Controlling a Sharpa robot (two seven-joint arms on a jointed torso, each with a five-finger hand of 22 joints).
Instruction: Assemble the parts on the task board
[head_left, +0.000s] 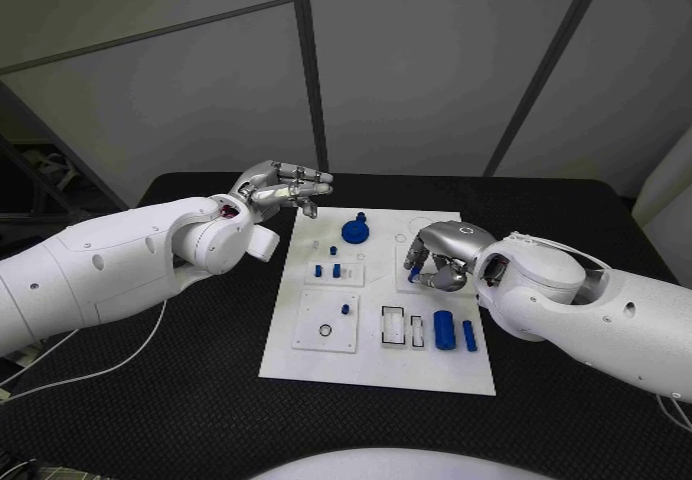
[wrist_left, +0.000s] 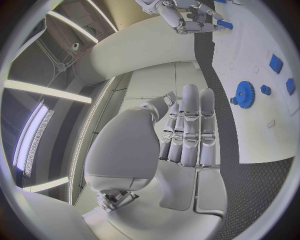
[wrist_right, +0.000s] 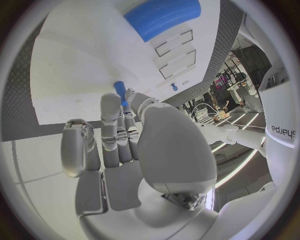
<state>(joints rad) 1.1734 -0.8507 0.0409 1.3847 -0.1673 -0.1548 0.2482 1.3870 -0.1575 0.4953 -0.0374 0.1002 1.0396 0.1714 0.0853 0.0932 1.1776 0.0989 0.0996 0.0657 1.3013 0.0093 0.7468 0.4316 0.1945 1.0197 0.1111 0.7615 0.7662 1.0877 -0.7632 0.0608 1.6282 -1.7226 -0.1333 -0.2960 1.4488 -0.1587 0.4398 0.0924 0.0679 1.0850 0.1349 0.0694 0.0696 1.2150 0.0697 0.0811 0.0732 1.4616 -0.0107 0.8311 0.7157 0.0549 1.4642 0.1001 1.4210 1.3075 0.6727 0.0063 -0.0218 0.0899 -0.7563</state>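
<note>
A: Parts sit on the white task board (head_left: 378, 372) in the middle of the black bench (head_left: 173, 420), seen from the head camera. Nearest the lower edge, two blue cylinders (head_left: 444, 330) stand side by side at the board's lower right, beside two dark-rimmed rectangular slots (head_left: 392, 325). A square plate with a small ring (head_left: 325, 331) lies to their left.

B: And the hands?

A: Right hand (head_left: 437, 262) is over the board's right centre, fingers curled downward, pinching a small blue peg (head_left: 414, 273). The right wrist view shows that more plainly: the blue peg (wrist_right: 120, 90) sticks out from between the fingertips (wrist_right: 111, 102), just above the white board. It also catches a large blue cylinder (wrist_right: 164, 16) and the rectangular slots, which are in full view from the head camera.

B: Left hand?

A: Left hand (head_left: 284, 187) hangs above the bench at the upper left of the board, off its corner, holding nothing. The left wrist view shows its fingers (wrist_left: 190, 127) straight and pressed together.

B: Farther back?

A: Small blue pegs (head_left: 336, 269) stand mid-board, and a blue gear (head_left: 355, 232) lies near the board's upper edge. The left wrist view shows that gear (wrist_left: 245, 94) with its teeth visible, and the right hand (wrist_left: 190, 19) beyond.
</note>
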